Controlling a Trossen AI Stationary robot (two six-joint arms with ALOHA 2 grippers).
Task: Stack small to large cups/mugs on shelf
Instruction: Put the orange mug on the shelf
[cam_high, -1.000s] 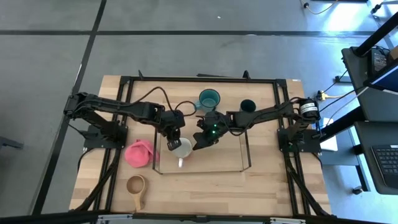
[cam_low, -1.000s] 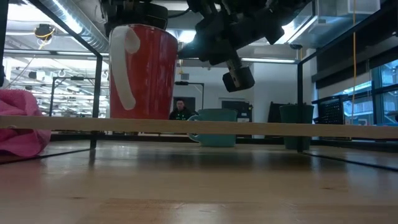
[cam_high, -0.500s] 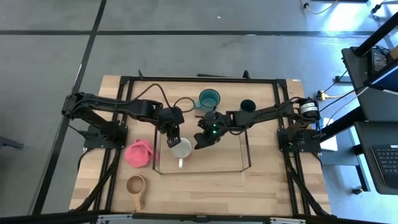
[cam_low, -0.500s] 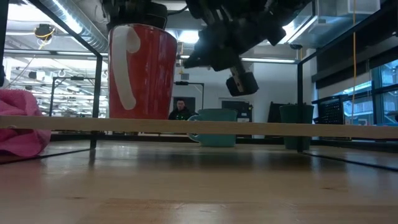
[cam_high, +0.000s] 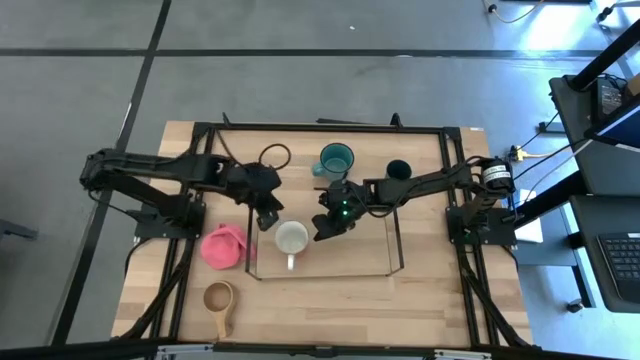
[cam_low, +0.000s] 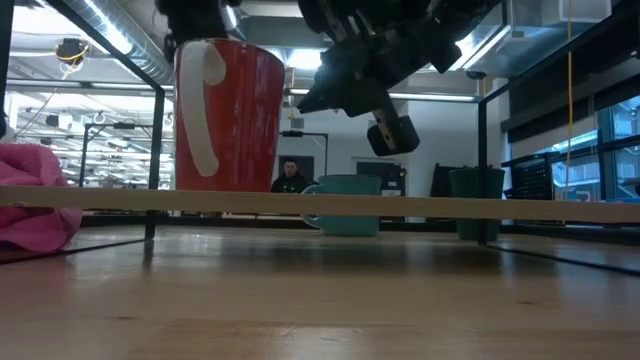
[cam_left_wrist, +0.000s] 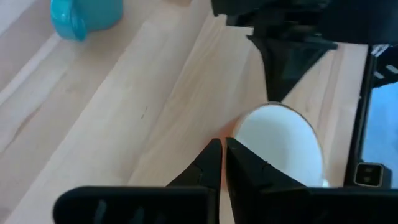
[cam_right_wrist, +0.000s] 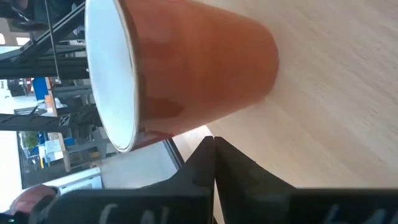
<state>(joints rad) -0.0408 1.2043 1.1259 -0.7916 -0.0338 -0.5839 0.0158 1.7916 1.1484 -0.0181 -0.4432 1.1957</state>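
Note:
The white-rimmed mug (cam_high: 291, 238) with a brownish side (cam_right_wrist: 186, 68) stands upright on its base on the wire shelf (cam_high: 395, 240), handle toward the near edge. My left gripper (cam_high: 267, 221) is shut, just left of and beyond the mug, clear of its rim (cam_left_wrist: 280, 143). My right gripper (cam_high: 322, 232) is shut and hovers just right of the mug, above the shelf top (cam_low: 392, 135). The teal mug (cam_high: 336, 160) and the dark green cup (cam_high: 398, 170) stand on the table behind the shelf. The wooden long-handled cup (cam_high: 219, 298) lies near the front left.
A pink lumpy item (cam_high: 225, 245) lies just left of the shelf. A black metal frame (cam_high: 320, 127) edges the table. The shelf's right half is bare wood and wire. A person shows in the room far behind (cam_low: 290, 175).
My left gripper has drawn back from the mug's rim toward the table's left and far edges. The mug stays upright on the shelf where it was.

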